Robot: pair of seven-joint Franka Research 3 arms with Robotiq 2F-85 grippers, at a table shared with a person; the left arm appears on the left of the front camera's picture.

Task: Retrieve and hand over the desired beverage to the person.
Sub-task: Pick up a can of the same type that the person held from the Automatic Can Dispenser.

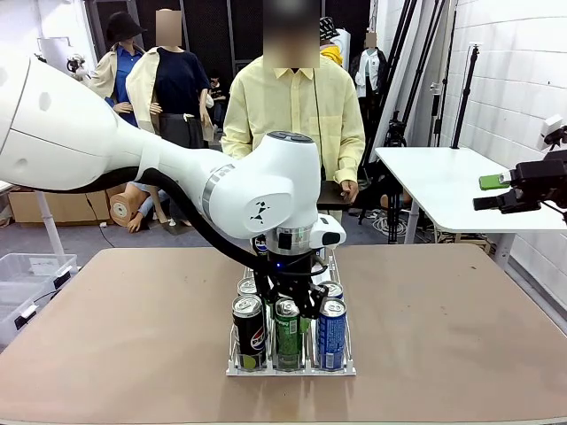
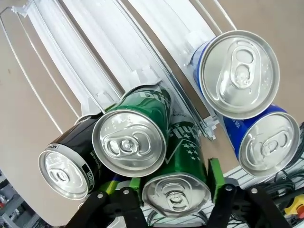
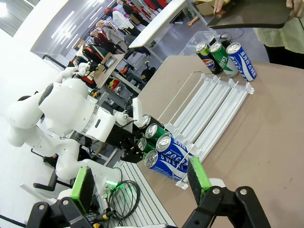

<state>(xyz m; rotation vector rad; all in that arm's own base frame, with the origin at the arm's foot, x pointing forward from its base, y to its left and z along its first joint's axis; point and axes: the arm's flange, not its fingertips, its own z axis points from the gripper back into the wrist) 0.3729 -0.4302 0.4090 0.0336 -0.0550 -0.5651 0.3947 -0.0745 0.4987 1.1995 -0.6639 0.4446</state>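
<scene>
pads (image 2: pixel 213 175) of your left hand (image 2: pixel 164 180) pinch a green can (image 2: pixel 175 200) in the middle lane of the wire rack (image 1: pixel 292 371) on the tabletop (image 1: pixel 443 328), other cans (image 2: pixel 128 142) packed just beside it. lift straight up, slowly, so you tip no neighbour, before crossing to the person (image 1: pixel 292 106). your right hand (image 1: pixel 485 192) hangs spread, well aside.

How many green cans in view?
3: front can in the rack's middle lane, between the left jaws; second can right behind it; far can at the rack's far end. The left arm may hide more.

light: bright overhead | shadows: soft | focus: sharp | wrist edges: warped
</scene>
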